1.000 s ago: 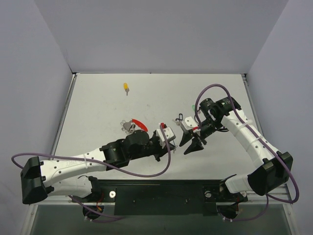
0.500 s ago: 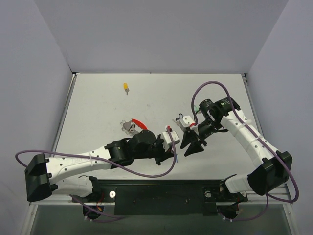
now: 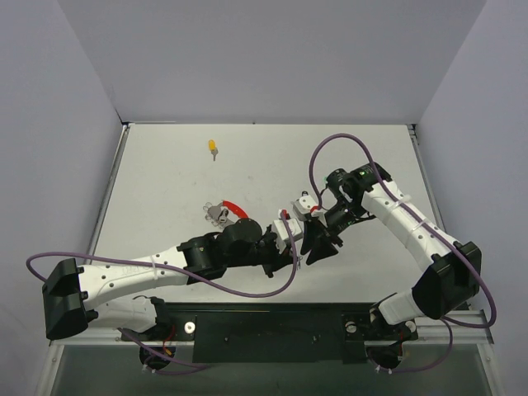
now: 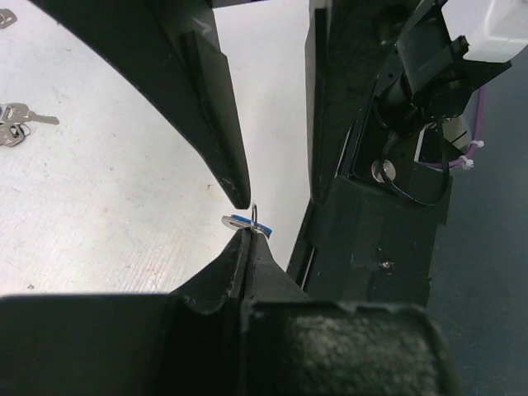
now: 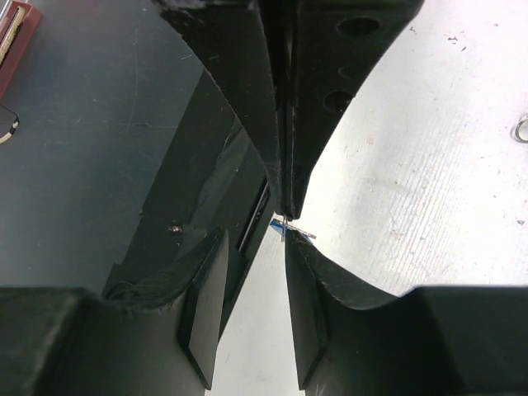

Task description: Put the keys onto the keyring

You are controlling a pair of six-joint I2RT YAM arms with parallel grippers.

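Note:
My left gripper (image 4: 247,228) is shut on a thin wire, with the blue key (image 4: 241,221) hanging on it at its fingertips. In the right wrist view the same blue key (image 5: 290,228) sits just under the left fingers (image 5: 285,124) that come down from above. My right gripper (image 5: 254,241) is open, tip to tip with the left one, and its right-hand fingertip (image 5: 299,252) is against the key. From above, both grippers meet at mid-table (image 3: 307,245). The keyring (image 3: 225,211), silver with a red arc, lies to the left. A yellow key (image 3: 214,147) lies farther back.
Silver pieces (image 4: 16,125) lie on the white table at the left of the left wrist view. A small silver ring (image 5: 521,129) lies at the right edge of the right wrist view. The dark base rail (image 3: 272,323) runs along the near edge.
The right arm has swung left until its gripper meets the left gripper's tips, and its jaws have narrowed a little. The left gripper moved right earlier and has stayed shut.

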